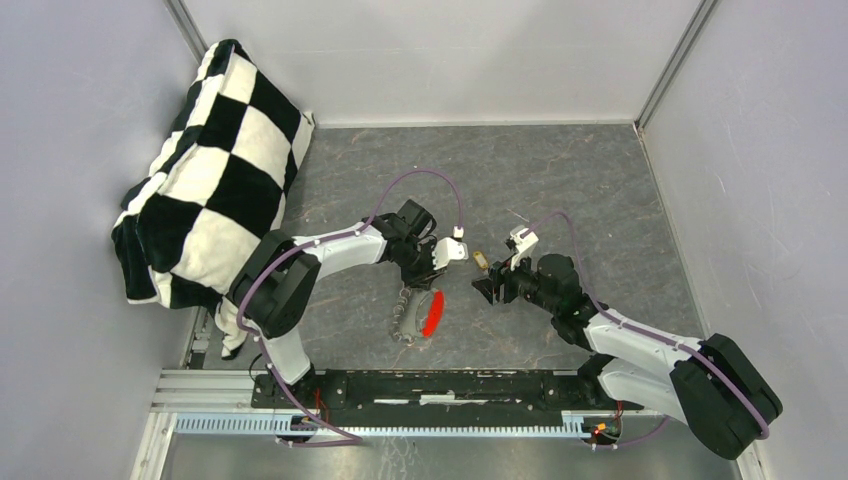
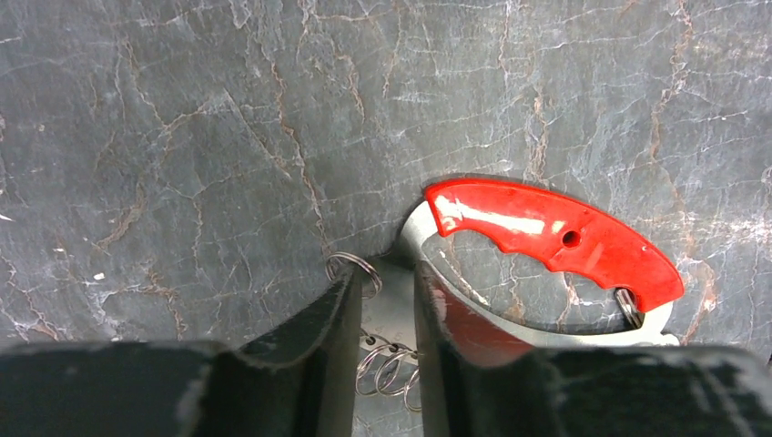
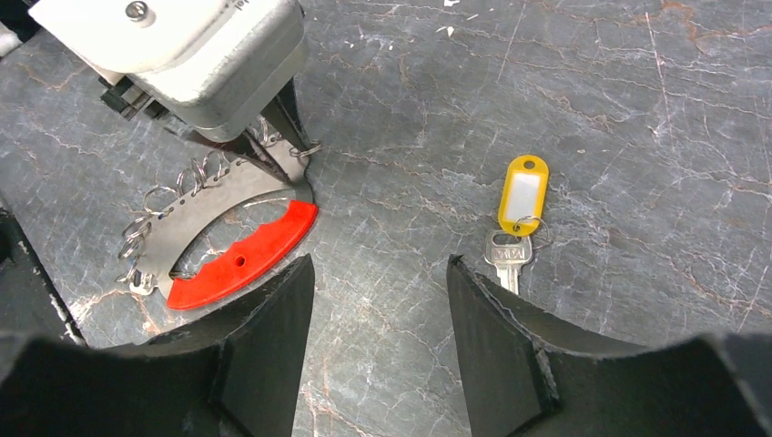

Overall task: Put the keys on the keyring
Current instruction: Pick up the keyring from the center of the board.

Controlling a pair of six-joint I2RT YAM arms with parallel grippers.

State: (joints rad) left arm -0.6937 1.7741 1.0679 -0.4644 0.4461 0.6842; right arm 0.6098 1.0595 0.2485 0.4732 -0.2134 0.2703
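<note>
The keyring [image 1: 432, 313] is a red crescent grip on a grey metal band that carries several small split rings [image 2: 391, 369]. It lies on the table and shows in the left wrist view [image 2: 555, 238] and the right wrist view [image 3: 241, 257]. My left gripper [image 1: 413, 280] is closing on the band's end [image 2: 393, 309], its fingers [image 3: 278, 155] pointing down at it. A grey key [image 3: 507, 257] with a yellow tag [image 3: 523, 193] lies flat on the table [image 1: 481, 261]. My right gripper [image 3: 378, 264] is open and empty, hovering between the keyring and this key. No blue-capped key is in view.
A black-and-white checkered cushion [image 1: 215, 170] leans in the back left corner. Grey walls close in the marbled table [image 1: 560, 180] on three sides. A metal rail [image 1: 400, 400] runs along the near edge by the arm bases.
</note>
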